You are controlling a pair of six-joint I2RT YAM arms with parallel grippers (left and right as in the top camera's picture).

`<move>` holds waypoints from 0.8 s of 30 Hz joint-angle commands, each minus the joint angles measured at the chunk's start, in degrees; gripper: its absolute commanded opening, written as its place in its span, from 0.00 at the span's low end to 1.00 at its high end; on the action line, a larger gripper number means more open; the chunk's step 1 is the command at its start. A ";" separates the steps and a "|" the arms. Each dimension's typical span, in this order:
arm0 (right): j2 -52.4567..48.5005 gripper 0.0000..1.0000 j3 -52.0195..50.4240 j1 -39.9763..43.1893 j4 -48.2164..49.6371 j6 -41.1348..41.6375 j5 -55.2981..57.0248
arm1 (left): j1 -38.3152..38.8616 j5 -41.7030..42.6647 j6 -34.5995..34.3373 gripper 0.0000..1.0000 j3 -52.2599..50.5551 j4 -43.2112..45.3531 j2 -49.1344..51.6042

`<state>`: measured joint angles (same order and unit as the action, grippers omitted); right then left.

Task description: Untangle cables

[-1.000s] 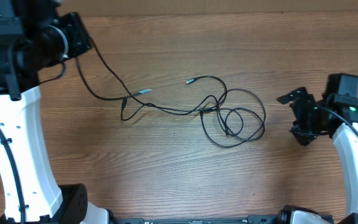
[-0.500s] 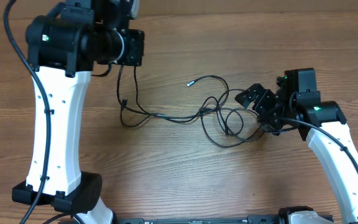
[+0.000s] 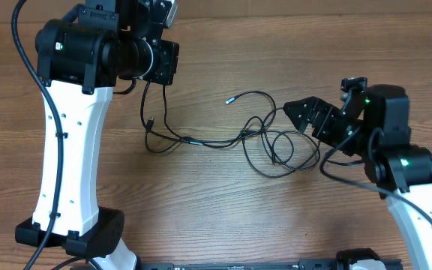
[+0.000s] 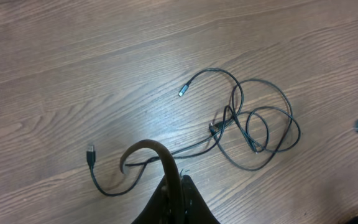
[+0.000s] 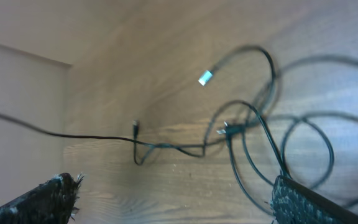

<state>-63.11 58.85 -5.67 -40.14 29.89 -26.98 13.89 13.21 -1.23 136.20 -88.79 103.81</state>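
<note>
The cables [image 3: 276,142] lie on the wooden table as thin black cords, with a knot of loops right of centre and a strand running left to a plug tip [image 3: 149,122]. My left gripper [image 3: 160,75] is raised and shut on one strand, which arcs up from the table in the left wrist view [image 4: 160,155]. Its fingers [image 4: 176,198] are pressed together around the cord. My right gripper [image 3: 311,120] is open at the right edge of the loops. In the right wrist view its fingers [image 5: 179,199] are spread wide, with the loops [image 5: 303,143] in front.
A free silver plug tip [image 3: 229,98] lies at the top of the tangle and shows in the right wrist view [image 5: 205,78]. The bases of both arms stand at the table's front edge, left [image 3: 73,232] and right [image 3: 366,259].
My left arm has swung in from the far left, bringing the held strand's end over the table. My right gripper has moved left to the loops, then its arm turned and drew back slightly.
</note>
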 commanded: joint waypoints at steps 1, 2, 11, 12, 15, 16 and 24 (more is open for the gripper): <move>2.34 0.99 0.35 -0.11 0.70 -3.04 0.11 | 0.02 -0.07 1.27 0.04 0.76 -0.48 0.04; 2.36 0.99 0.35 -0.11 0.72 -2.99 0.11 | 0.02 -0.07 1.29 0.04 0.76 -0.79 0.04; 2.25 0.96 0.35 -0.22 0.46 -2.95 -0.13 | 0.04 0.61 3.50 0.04 0.76 -2.51 0.04; 2.25 0.96 0.35 -0.22 0.39 -2.95 -0.13 | 0.04 0.63 3.48 0.04 0.76 -2.67 0.02; 2.25 0.96 0.35 -0.22 -0.26 -2.91 -0.15 | 0.07 2.40 3.48 0.05 0.76 -3.72 -0.33; 2.25 0.96 0.35 -0.22 -0.63 -2.84 -0.15 | 0.09 2.91 3.54 0.05 0.76 -4.20 -0.46; 2.25 0.96 0.35 -0.37 -7.19 -4.22 -0.15 | 1.51 4.35 4.31 0.05 0.76 -7.96 -1.64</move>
<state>-61.04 58.85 -5.67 -45.67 27.51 -26.98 14.46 15.29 1.74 136.20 -96.55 103.74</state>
